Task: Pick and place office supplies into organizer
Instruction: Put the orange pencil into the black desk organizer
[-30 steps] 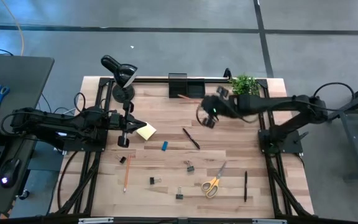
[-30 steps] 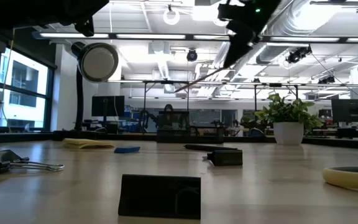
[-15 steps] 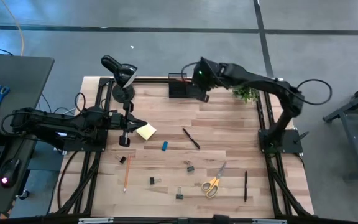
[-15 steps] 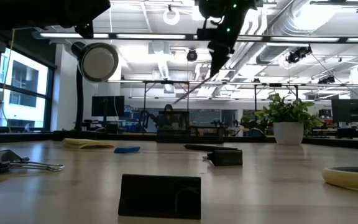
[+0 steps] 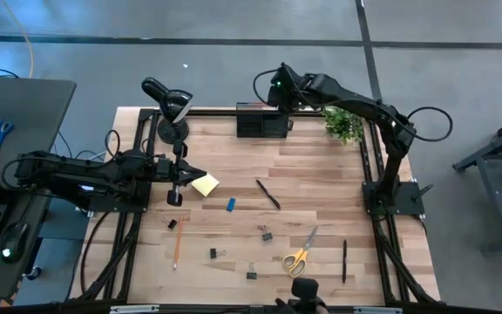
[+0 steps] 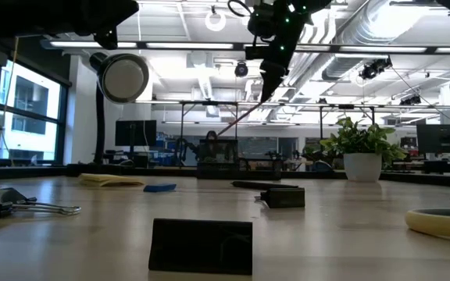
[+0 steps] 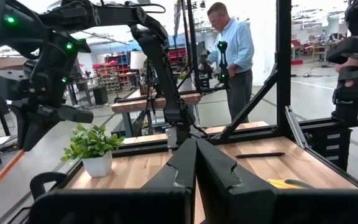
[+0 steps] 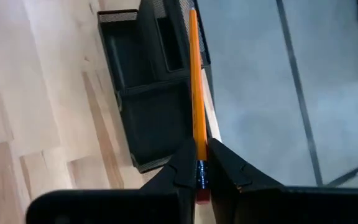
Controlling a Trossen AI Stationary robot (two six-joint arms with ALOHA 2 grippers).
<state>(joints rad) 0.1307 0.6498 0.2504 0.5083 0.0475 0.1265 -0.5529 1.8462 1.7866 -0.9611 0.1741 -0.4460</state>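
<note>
My right gripper point(image 8: 199, 149) is shut on an orange pencil point(image 8: 195, 81) and hovers over the black organizer point(image 8: 148, 106), which stands at the table's far edge point(image 5: 261, 122). In the low view the pencil point(image 6: 241, 115) slants down from the gripper point(image 6: 270, 82), clear of everything. A yellow sticky-note pad point(image 5: 205, 184), a blue eraser point(image 5: 230, 205), a black pen point(image 5: 267, 194), another pencil point(image 5: 177, 242), binder clips point(image 5: 266, 234) and yellow-handled scissors point(image 5: 300, 255) lie flat on the table. My left gripper point(image 5: 181, 174) waits shut at the left, beside the pad, holding nothing. My right gripper pinches the pencil between its two fingers near the eraser end point(image 8: 199, 171). The fingers slant down from above, and the pencil runs on forward along them. The pencil is lifted clear, tilted, with its tip low over the organizer's far side.
A black desk lamp point(image 5: 171, 109) stands at the far left corner and a potted plant point(image 5: 344, 125) at the far right. A second pen point(image 5: 344, 262) lies near the right edge. A person point(image 7: 232, 56) stands in the room beyond the table.
My right gripper has carried the pencil from over the table's right middle toward the far edge and a little left, and now hangs above the organizer. The wrist has rolled and tipped further down on the way. The pencil has stayed in the hold.
</note>
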